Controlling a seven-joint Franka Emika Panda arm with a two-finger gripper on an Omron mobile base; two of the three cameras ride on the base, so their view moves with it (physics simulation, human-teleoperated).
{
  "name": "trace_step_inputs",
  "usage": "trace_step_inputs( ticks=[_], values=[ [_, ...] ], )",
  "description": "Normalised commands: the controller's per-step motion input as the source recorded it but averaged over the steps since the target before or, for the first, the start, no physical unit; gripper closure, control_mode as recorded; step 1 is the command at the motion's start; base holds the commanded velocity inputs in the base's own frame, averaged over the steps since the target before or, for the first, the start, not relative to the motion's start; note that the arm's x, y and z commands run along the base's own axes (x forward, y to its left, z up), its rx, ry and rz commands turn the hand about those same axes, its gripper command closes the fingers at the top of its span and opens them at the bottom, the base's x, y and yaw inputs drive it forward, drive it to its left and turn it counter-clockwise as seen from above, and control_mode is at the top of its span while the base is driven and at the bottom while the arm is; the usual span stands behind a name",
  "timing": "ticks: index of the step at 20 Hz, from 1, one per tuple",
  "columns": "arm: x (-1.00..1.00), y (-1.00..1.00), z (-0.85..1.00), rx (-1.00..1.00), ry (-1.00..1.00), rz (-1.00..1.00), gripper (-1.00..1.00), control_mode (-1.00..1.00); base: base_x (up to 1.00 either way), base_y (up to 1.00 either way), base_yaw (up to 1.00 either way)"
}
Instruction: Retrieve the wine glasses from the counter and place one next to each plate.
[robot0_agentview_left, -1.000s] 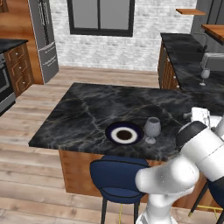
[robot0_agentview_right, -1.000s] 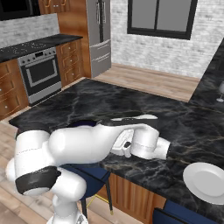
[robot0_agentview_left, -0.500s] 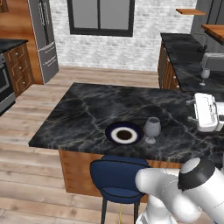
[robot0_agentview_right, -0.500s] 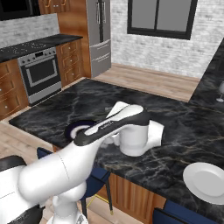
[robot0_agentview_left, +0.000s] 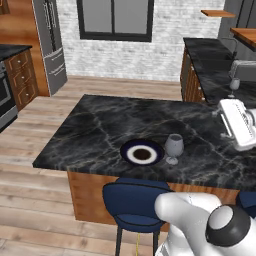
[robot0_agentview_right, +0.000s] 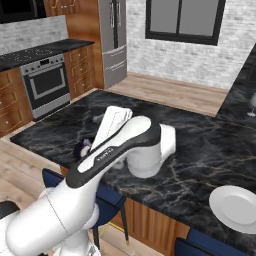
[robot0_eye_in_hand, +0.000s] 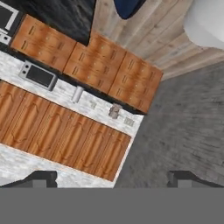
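Standing wide apart, the two dark fingertips (robot0_eye_in_hand: 43, 177) sit at opposite lower corners of the hand view with nothing between them, so the gripper (robot0_eye_in_hand: 111, 178) holds and touches nothing. That camera looks across the room at a wall of brown cabinets (robot0_eye_in_hand: 87, 61), rolled well off level.

In the left base view the white hand (robot0_agentview_left: 239, 122) hangs above the right end of the island counter (robot0_agentview_left: 100, 125), near its right edge and well apart from the nearer wine glass (robot0_agentview_left: 174, 148). That glass stands upright on its round foot, stem vertical and bowl opening upward, just beside the right rim of the dark blue plate (robot0_agentview_left: 142, 153); whether they touch cannot be told. Both sit close to the island's near edge, above a blue stool (robot0_agentview_left: 135, 200). Broad bare marble lies behind and to the left of them.

The second wine glass (robot0_agentview_left: 234, 85) stands upright on the far counter (robot0_agentview_left: 210, 65) at the right, close to a grey toaster-like box (robot0_agentview_left: 244, 70), with no floor showing between that counter and the island.

From the right base view the arm (robot0_agentview_right: 117, 150) sweeps across the island and hides most of the blue plate. The white plate (robot0_agentview_right: 237, 207) lies flat near the island's near right edge, with open marble all round it and no glass beside it. The far glass (robot0_agentview_right: 252, 104) shows at the right border.
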Motion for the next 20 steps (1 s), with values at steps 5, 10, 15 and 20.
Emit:
trace_step_inputs(
  ticks=[5,10,15,20],
  values=[
    [-0.68,0.48,0.26,-0.04,-0.17,0.12,-1.0,-1.0,0.0,0.0,0.0],
    [-0.36,0.22,0.08,-0.02,-0.09,0.05,-1.0,1.0,-0.41,0.23,0.04],
    [0.0,0.0,0.0,0.0,0.0,0.0,-1.0,1.0,-0.23,0.95,-0.18],
    [0.0,0.0,0.0,0.0,0.0,0.0,-1.0,1.0,-0.2,1.0,-0.31]
  ],
)
